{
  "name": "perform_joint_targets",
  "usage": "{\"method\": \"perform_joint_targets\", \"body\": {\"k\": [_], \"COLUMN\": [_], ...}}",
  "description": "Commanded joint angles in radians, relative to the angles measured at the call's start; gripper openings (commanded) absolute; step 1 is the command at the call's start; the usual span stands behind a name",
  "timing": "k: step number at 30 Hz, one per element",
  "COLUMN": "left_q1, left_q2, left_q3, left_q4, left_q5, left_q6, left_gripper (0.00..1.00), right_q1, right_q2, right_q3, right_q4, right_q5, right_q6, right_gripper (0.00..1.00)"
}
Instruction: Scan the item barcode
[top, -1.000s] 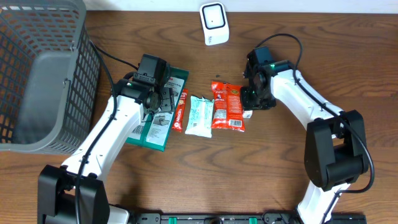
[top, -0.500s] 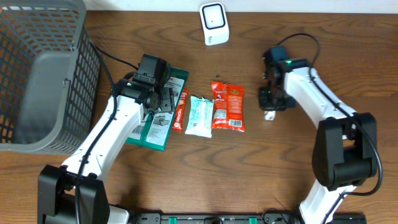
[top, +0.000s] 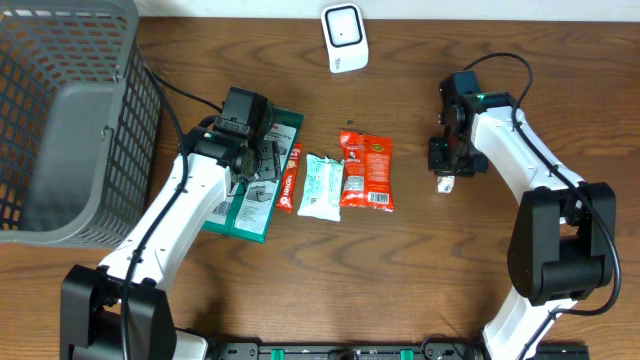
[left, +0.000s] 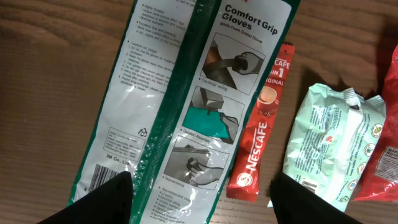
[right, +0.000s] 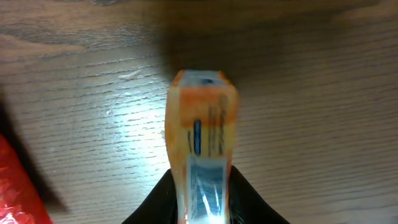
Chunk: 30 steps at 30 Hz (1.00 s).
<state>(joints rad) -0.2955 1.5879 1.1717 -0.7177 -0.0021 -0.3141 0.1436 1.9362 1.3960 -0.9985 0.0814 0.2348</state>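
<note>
Right wrist view: a small orange packet (right: 202, 143) with blue and white print stands pinched between the two dark fingers of the right end effector (right: 200, 205). The fingers are closed on its lower part, and its free end points away from the camera over the bare wooden bench (right: 323, 93). No barcode can be made out on the face that shows. Whether the packet's tip touches the wood cannot be told.

From overhead, the packet (top: 445, 184) shows only as a pale tip under the right end effector (top: 447, 160), on the right half of the bench. It is apart from the row of goods and well short of the white scanner (top: 343, 37), which stands at the far edge near the middle.

Just to the side lies a red packet (top: 366, 170). Beside that comes a pale green packet (left: 329, 143), then a red Nescafe stick (left: 261, 124). Last is a long green pack of Comfort Grip gloves (left: 180, 93), printed side up.

The left end effector (left: 202, 202) hangs over the gloves pack and the stick with its fingers spread wide, gripping nothing. A grey mesh basket (top: 60, 120) sits at the far left corner.
</note>
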Motion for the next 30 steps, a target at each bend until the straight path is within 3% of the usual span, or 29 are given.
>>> {"method": "perform_joint_targets", "body": {"k": [1, 6, 10, 16, 21, 26, 30], "left_q1": [0.002, 0.002, 0.002, 0.002, 0.002, 0.002, 0.002], "left_q2": [0.006, 0.006, 0.006, 0.006, 0.006, 0.006, 0.006], "left_q3": [-0.004, -0.004, -0.004, -0.004, -0.004, -0.004, -0.004], "left_q4": [-0.002, -0.002, -0.003, -0.003, -0.003, -0.002, 0.002], "left_q5": [-0.002, -0.002, -0.002, -0.002, -0.002, -0.002, -0.002], "left_q6": [0.003, 0.003, 0.003, 0.003, 0.003, 0.003, 0.003], "left_gripper": [0.71, 0.71, 0.71, 0.71, 0.72, 0.72, 0.71], "right_q1": [0.0, 0.0, 0.0, 0.0, 0.0, 0.0, 0.018], "right_q2": [-0.027, -0.027, -0.027, -0.027, -0.029, -0.058, -0.077], "right_q3": [0.003, 0.003, 0.003, 0.003, 0.011, 0.18, 0.274], "right_q4": [0.0, 0.003, 0.002, 0.0, 0.011, -0.104, -0.152], "right_q5": [-0.014, -0.046, -0.045, -0.045, -0.031, -0.051, -0.216], "right_q6": [0.004, 0.003, 0.003, 0.003, -0.02, -0.035, -0.042], "right_gripper": [0.2, 0.19, 0.31, 0.38, 0.36, 0.45, 0.42]}}
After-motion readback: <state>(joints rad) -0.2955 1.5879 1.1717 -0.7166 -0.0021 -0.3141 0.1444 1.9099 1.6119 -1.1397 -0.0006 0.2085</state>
